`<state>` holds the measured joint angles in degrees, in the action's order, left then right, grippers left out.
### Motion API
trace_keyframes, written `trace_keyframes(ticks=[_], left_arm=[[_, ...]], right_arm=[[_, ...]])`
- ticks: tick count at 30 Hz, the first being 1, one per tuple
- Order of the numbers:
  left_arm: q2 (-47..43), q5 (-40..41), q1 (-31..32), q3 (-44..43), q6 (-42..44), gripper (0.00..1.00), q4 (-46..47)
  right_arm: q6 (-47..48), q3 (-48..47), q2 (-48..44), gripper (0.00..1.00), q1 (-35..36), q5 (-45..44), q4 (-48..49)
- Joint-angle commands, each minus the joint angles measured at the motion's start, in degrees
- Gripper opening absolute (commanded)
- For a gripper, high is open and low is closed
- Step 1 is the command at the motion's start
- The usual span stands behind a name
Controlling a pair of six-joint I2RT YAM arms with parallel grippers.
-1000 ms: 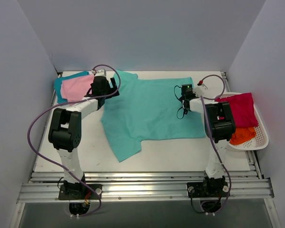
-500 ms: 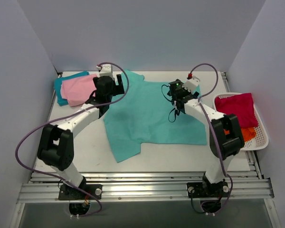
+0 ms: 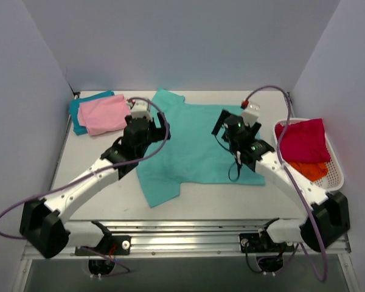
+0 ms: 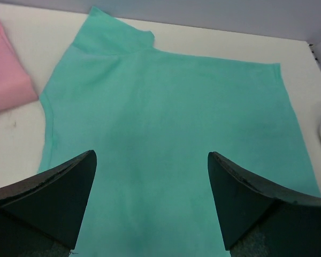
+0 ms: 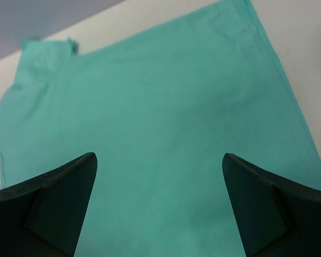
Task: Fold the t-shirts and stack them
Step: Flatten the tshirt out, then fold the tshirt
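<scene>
A mint green t-shirt [image 3: 191,143] lies spread flat across the middle of the table, one sleeve at the back and one at the front left; it fills the left wrist view [image 4: 166,123] and the right wrist view [image 5: 160,123]. My left gripper [image 3: 147,123] hovers open over its left edge, nothing between the fingers [image 4: 59,198]. My right gripper [image 3: 230,125] hovers open over its right part, also holding nothing. A folded pale pink t-shirt [image 3: 104,113] rests on a folded teal blue t-shirt [image 3: 79,108] at the back left. Crimson [image 3: 304,139] and orange [image 3: 309,170] t-shirts lie in a basket.
The white mesh basket [image 3: 336,176] stands at the table's right edge, beside the right arm. Grey walls close in the back and both sides. Cables loop from both arms above the cloth.
The right gripper has opened and let go of the mint green shirt. Both arms have risen above the cloth, and the shirt now lies flat.
</scene>
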<state>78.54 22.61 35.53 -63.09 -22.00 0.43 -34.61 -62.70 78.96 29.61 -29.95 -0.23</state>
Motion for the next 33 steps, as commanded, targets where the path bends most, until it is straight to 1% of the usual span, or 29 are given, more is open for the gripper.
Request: trace_keyframes(ticks=[1, 2, 3, 4, 5, 6, 7, 8, 9, 10, 11, 12, 13, 14, 15, 16, 17, 18, 19, 20, 21, 24, 25, 27, 28, 33], left_arm=[[-9.27, 9.46, 1.65, 7.06, -13.37, 0.94, -11.57], [-10.76, 9.64, 2.17, 9.1, -15.68, 0.94, -12.98], [-13.48, 9.56, 2.87, 11.3, -17.19, 0.94, -14.3], [-14.72, 9.99, 4.01, 15.5, -18.77, 0.94, -14.66], [-16.04, 10.95, 7.42, 17.46, -19.91, 0.94, -15.97], [-18.31, 12.09, 9.19, 19.13, -21.32, 0.94, -16.85], [-19.12, 13.58, 10.95, 21.67, -23.94, 0.94, -17.73], [-19.74, 14.03, 13.84, 22.65, -25.36, 0.94, -20.0], [-20.44, 14.47, 15.17, 23.36, -26.85, 0.94, -21.5], [-20.53, 15.0, 16.49, 24.06, -30.61, 0.94, -23.17], [-20.54, 15.7, 19.03, 25.2, -32.39, 0.94, -26.06], [-20.45, 15.71, 20.44, 25.91, -34.41, 0.94, -26.87], [-20.45, 15.8, 21.94, 26.52, -37.82, 0.94, -27.4], [-20.27, 15.97, 23.61, 27.14, -39.51, 0.95, -28.28], [-19.49, 16.41, 27.02, 27.66, -41.61, 0.95, -29.07], [-18.87, 16.59, 28.62, 27.58, -45.38, 0.95, -30.12], [-18.08, 17.2, 30.37, 27.23, -47.33, 0.95, -33.0], [-16.25, 19.12, 33.7, 25.93, -49.52, 0.95, -34.77], [-15.27, 20.18, 35.12, 25.22, -53.46, 0.95, -36.71], [-13.09, 21.06, 36.27, 24.69, -55.15, 0.95, -39.77], [-11.93, 21.59, 37.32, 24.07, -58.21, 0.95, -40.85], [-9.47, 21.42, 38.12, 25.38, -62.89, 0.94, -41.74], [-9.55, 21.51, 39.08, 27.65, -66.38, 0.94, -41.13], [-11.2, 21.95, 39.88, 30.56, -69.56, 0.95, -38.49], [-12.0, 22.99, 40.32, 32.83, -70.1, 0.94, -37.61], [-16.14, 25.46, 40.85, 36.8, -73.1, 0.95, -34.97]], right_arm=[[0.96, 7.83, -13.8, 1.0, 2.65, 2.36, -7.41], [0.25, 9.94, -16.96, 1.0, 2.74, 2.53, -9.07], [-1.06, 13.62, -22.39, 1.0, 2.83, 3.32, -9.96], [-2.03, 15.13, -24.53, 1.0, 3.09, 3.76, -11.1], [-3.35, 16.45, -26.73, 1.0, 3.53, 4.11, -14.24], [-6.06, 17.77, -30.06, 1.0, 4.14, 4.29, -15.4], [-7.65, 20.05, -31.57, 1.0, 5.62, 4.29, -17.33], [-9.06, 21.03, -32.89, 1.0, 6.33, 4.73, -17.96], [-11.33, 21.73, -35.08, 1.0, 7.21, 4.56, -18.57], [-12.57, 22.7, -36.06, 1.0, 8.96, 3.6, -20.58], [-13.72, 23.14, -36.94, 1.0, 9.67, 0.98, -21.73], [-14.51, 23.49, -38.6, 1.0, 10.2, -0.44, -22.61], [-15.65, 23.85, -39.23, 1.0, 10.64, -1.67, -24.1], [-15.84, 24.46, -39.75, 1.0, 10.56, -2.56, -24.38], [-15.75, 24.73, -40.02, 1.0, 10.65, -3.26, -24.12], [-15.66, 24.9, -39.59, 1.0, 10.65, -3.18, -23.86], [-15.92, 24.38, -38.89, 1.0, 10.74, -3.35, -24.03], [-16.01, 24.12, -37.14, 1.0, 10.74, -3.88, -24.2], [-16.28, 23.94, -36.25, 1.0, 10.82, -5.1, -24.29], [-16.45, 23.68, -34.68, 1.0, 10.74, -5.72, -24.2], [-16.45, 23.59, -34.05, 1.0, 10.74, -6.08, -23.94], [-17.07, 23.94, -33.26, 1.0, 10.91, -6.61, -23.41], [-17.16, 24.11, -33.34, 1.0, 10.91, -6.61, -23.07], [-17.33, 24.55, -34.04, 1.0, 10.91, -6.78, -22.89], [-17.33, 24.64, -34.13, 1.0, 11.0, -6.78, -22.89], [-17.95, 24.9, -33.96, 1.0, 10.91, -6.69, -23.5]])
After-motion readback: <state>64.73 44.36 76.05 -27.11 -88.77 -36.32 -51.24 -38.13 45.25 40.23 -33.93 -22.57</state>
